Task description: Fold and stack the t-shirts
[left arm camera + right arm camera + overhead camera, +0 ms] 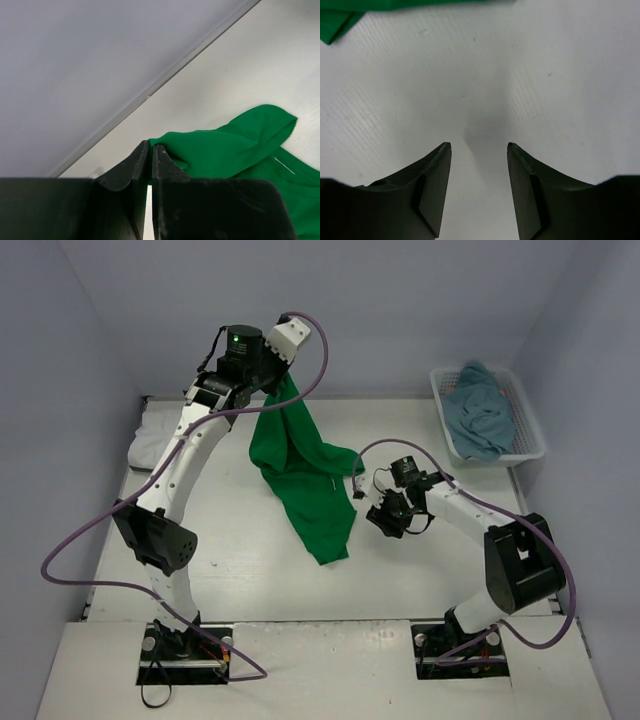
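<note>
Green shirt [300, 470] hangs left of basket [530, 430], tail on table [230, 540]. Left gripper [150, 150] clamped on top edge. Right gripper [479, 150] empty, jaws apart, basket side of shirt. Keep your left high; pinch free top corner squarely.

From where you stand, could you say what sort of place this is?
Likely a robot lab cell: plain walls enclose a white table with two bolted arms and a basket holding a teal shirt.
</note>
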Tool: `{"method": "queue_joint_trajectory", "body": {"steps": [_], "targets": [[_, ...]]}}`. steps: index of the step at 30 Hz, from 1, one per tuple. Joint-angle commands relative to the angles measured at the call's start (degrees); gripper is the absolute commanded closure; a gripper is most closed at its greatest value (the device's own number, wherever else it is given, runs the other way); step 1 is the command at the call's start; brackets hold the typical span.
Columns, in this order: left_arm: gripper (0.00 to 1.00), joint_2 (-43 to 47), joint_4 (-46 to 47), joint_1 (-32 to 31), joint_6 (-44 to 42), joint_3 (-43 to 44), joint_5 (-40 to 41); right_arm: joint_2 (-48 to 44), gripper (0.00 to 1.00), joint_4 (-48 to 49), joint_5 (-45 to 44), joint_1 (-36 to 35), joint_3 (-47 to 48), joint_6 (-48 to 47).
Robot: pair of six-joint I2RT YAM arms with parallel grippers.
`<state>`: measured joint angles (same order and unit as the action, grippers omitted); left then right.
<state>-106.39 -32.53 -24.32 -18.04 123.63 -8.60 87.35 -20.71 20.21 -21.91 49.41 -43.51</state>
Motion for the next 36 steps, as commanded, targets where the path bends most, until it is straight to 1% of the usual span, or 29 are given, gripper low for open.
{"method": "queue_joint_trajectory", "body": {"steps": [1, 5, 8, 10, 17, 23, 24, 25, 26, 27, 30, 33, 36], "targets": [[0.98, 3.6, 4.1, -0.4, 2.7, 1.2, -2.6, -0.6, 0.55, 1.9, 3.0, -0.6, 6.1, 1.0], [0.97, 4.3, 4.0, -0.5, 2.8, 0.6, -3.3, 1.5, 0.54, 1.5, 6.3, -3.1, 9.8, 2.6], [0.97, 4.5, 4.3, -0.3, 2.0, -0.8, -2.1, 4.8, 0.54, 1.8, 7.3, -5.9, 12.7, 3.8], [0.97, 4.7, 4.8, 0.1, 2.0, -2.0, -1.9, 8.7, 0.54, 2.7, 8.5, -6.8, 14.8, 4.0], [0.97, 5.2, 5.6, 2.4, 2.6, -4.6, -2.7, 23.3, 0.56, 3.1, 10.4, -7.4, 21.5, 3.9], [0.97, 5.0, 5.4, 3.8, 3.2, -4.5, -3.9, 26.3, 0.56, 4.6, 9.2, -7.4, 22.5, 3.9], [0.97, 5.0, 5.4, 3.9, 3.2, -4.5, -4.0, 26.4, 0.58, 4.5, 9.2, -7.4, 22.5, 3.8], [0.97, 5.0, 5.3, 3.9, 3.2, -4.4, -4.0, 26.5, 0.67, 4.5, 9.2, -7.5, 22.5, 3.8], [0.97, 5.1, 5.3, 4.2, 3.3, -4.5, -3.9, 26.6, 0.71, 4.3, 9.1, -7.5, 22.5, 3.8], [0.97, 5.2, 5.3, 4.3, 3.4, -4.5, -4.1, 26.6, 0.81, 4.0, 9.1, -7.5, 22.3, 3.7], [0.97, 5.5, 4.8, 4.5, 3.0, -4.7, -4.1, 24.9, 1.0, 3.4, 8.3, -7.7, 21.1, 3.1], [0.97, 5.7, 4.0, 4.8, 2.0, -5.1, -3.1, 22.4, 1.0, 3.5, 4.9, -7.7, 19.5, 2.5], [0.97, 5.2, 1.3, 6.3, 1.3, -4.0, -1.9, 17.1, 1.0, 3.9, 1.3, -6.2, 18.9, 3.2]]}}
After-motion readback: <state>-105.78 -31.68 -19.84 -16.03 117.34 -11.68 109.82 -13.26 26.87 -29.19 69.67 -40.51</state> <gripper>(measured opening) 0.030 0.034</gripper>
